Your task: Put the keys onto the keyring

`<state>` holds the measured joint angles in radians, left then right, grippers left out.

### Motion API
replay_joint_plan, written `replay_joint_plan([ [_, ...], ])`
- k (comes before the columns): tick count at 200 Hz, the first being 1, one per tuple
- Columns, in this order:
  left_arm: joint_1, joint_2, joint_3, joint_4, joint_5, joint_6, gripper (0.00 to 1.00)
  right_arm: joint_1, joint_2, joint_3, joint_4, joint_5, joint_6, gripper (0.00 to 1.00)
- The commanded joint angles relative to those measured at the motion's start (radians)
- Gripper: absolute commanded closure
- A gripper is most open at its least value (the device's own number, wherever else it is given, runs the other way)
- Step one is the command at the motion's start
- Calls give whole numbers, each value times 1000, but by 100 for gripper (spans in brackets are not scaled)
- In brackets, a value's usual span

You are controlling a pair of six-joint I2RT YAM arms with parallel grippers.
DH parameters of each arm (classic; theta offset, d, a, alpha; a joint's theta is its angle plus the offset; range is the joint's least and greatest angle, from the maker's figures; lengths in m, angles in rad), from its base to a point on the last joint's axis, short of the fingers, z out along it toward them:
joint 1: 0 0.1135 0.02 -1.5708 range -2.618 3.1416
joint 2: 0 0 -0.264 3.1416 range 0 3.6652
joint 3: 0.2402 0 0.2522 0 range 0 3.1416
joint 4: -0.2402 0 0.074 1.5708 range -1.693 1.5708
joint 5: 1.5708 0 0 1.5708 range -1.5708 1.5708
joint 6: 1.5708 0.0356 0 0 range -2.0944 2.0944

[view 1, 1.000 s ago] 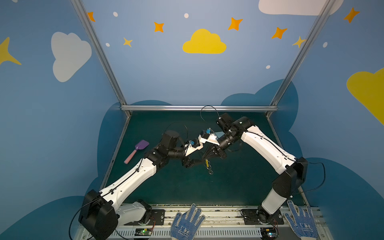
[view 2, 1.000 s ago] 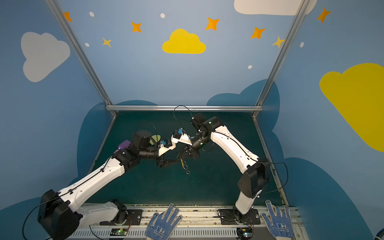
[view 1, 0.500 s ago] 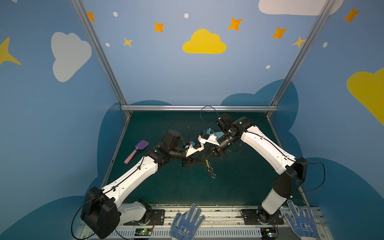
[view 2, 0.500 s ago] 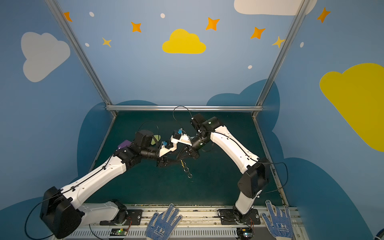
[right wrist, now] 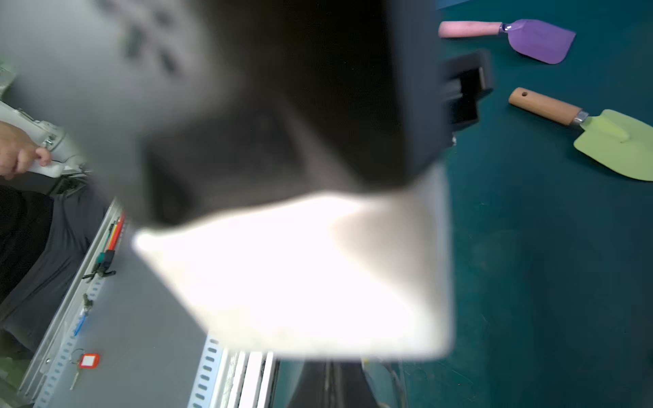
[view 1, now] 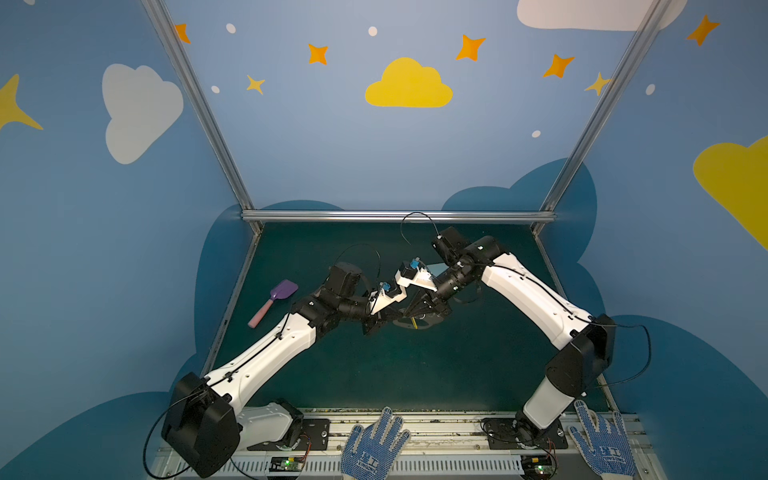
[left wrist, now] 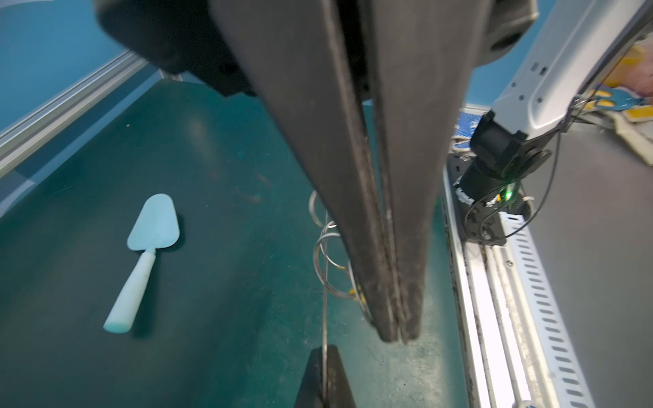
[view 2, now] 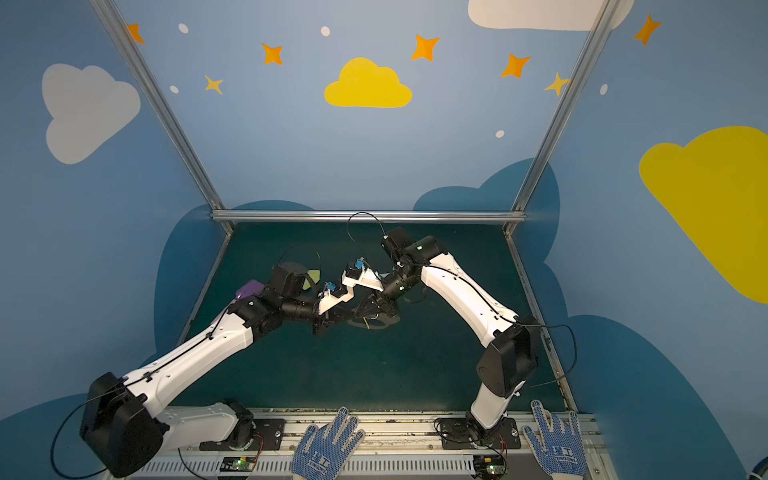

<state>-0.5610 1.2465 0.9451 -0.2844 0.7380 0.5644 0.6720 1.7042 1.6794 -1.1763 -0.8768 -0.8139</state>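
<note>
Both grippers meet low over the middle of the green mat. The keyring, a thin grey plate, shows edge-on in the left wrist view with small metal rings through it. My left gripper is shut on the plate's edge. My right gripper is shut beside it. The keys' ring and yellow tag run in behind its fingers. The silver key itself is hidden.
A purple shovel with a pink handle lies at the left. A green shovel with a wooden handle and a pale blue shovel also lie on the mat. Two dotted work gloves rest on the front rail.
My left gripper has stayed shut and edged right. The key bunch that dangled below the grippers now sits higher. The right arm has hardly moved.
</note>
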Motion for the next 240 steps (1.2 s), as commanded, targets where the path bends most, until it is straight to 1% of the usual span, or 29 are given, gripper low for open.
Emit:
replay_joint_plan([
  [1,-5,-27,11,48,-49,5,96,21,-7,-24,-10,28,15,100],
  [25,-5,-52,-3,43,-75,33,96,20,-15,-37,-12,-6,9,100],
  [48,-3,-62,9,-9,-80,65,96,16,-22,-55,-4,-20,9,100],
  [64,0,-56,31,-48,-90,75,96,14,-34,-79,30,1,34,81],
  [73,-1,-55,38,-59,-95,78,96,10,-45,-96,56,12,51,74],
  [75,-1,-54,39,-61,-96,79,96,7,-48,-100,59,12,53,63],
  [76,0,-54,39,-62,-96,79,96,7,-49,-101,61,12,55,55],
  [77,0,-54,40,-62,-97,79,96,6,-51,-103,64,11,56,44],
  [78,0,-54,40,-62,-98,78,96,5,-53,-103,67,11,57,26],
  [79,-1,-55,40,-63,-98,77,96,4,-55,-106,69,10,58,16],
  [80,-1,-55,40,-63,-98,77,96,3,-56,-108,70,10,59,12],
  [81,-1,-55,41,-62,-99,76,96,2,-58,-109,73,10,61,10],
  [83,-1,-53,41,-62,-100,75,96,0,-62,-114,79,10,66,8],
  [113,5,-41,68,-90,-102,62,96,-38,-156,-196,198,-1,147,7],
  [136,9,-30,84,-102,-99,38,96,-84,-242,-271,299,2,241,7],
  [144,9,-30,86,-100,-98,30,96,-93,-271,-304,351,26,286,7],
  [158,9,-30,91,-98,-103,2,96,-95,-322,-368,475,111,404,7],
  [172,9,-29,98,-108,-103,-2,96,-94,-368,-414,538,139,453,7],
  [194,9,-30,92,-102,-111,-9,96,-95,-426,-457,616,148,501,7],
  [199,9,-30,90,-101,-112,-10,96,-96,-437,-465,635,163,539,7],
  [217,9,-26,91,-96,-109,-24,96,-96,-471,-499,705,225,607,7],
  [225,8,-24,98,-100,-109,-33,96,-97,-479,-520,751,259,665,7],
  [240,9,-20,108,-102,-113,-51,96,-97,-484,-553,831,283,774,7],
])
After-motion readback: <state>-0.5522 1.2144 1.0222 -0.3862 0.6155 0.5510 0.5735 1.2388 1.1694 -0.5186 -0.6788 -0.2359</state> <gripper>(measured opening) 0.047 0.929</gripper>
